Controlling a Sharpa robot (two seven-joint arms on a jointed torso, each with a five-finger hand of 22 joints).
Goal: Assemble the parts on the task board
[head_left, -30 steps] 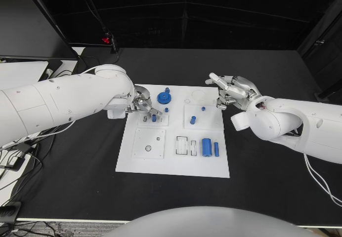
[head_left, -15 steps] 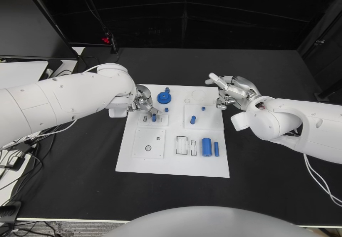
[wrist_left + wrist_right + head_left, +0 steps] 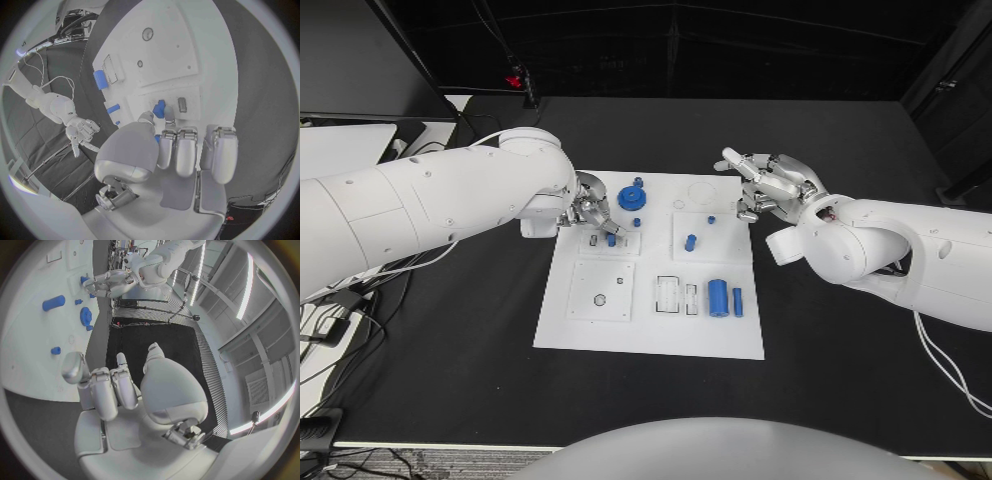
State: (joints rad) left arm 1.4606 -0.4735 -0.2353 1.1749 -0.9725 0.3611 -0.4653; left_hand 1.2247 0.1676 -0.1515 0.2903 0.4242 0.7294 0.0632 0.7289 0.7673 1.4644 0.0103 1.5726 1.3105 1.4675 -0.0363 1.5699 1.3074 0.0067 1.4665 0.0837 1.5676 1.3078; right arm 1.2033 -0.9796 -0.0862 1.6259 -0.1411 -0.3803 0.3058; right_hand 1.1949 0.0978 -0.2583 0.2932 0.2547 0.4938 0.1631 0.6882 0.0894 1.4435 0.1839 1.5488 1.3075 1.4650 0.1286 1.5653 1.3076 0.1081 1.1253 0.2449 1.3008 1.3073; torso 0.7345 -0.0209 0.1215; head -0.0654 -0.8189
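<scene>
Black tabletop (image 3: 473,330) runs out on all sides of the white task board (image 3: 653,335), which lies in the middle between the two arms.

Judging by how things lie, the assembly is only partly done. On the far left of the board a blue gear (image 3: 632,193) sits on its spot, and a small blue peg (image 3: 710,219) stands in the far right panel. A short blue cylinder also stands upright in that panel, while other parts look unplaced: a larger blue cylinder (image 3: 717,296) and a thin blue bar (image 3: 737,301) lie side by side at the near right, next to open rectangular slots (image 3: 669,292). A round hole in the near left panel (image 3: 600,299) is also unfilled.

At the far left edge, the left hand (image 3: 590,215) pinches a small blue part (image 3: 160,108) between its fingertips, low over a slot in the board; this piece seems to be the step in hand. The right hand (image 3: 769,187) hovers at the board's far right corner, fingers spread and holding nothing.
</scene>
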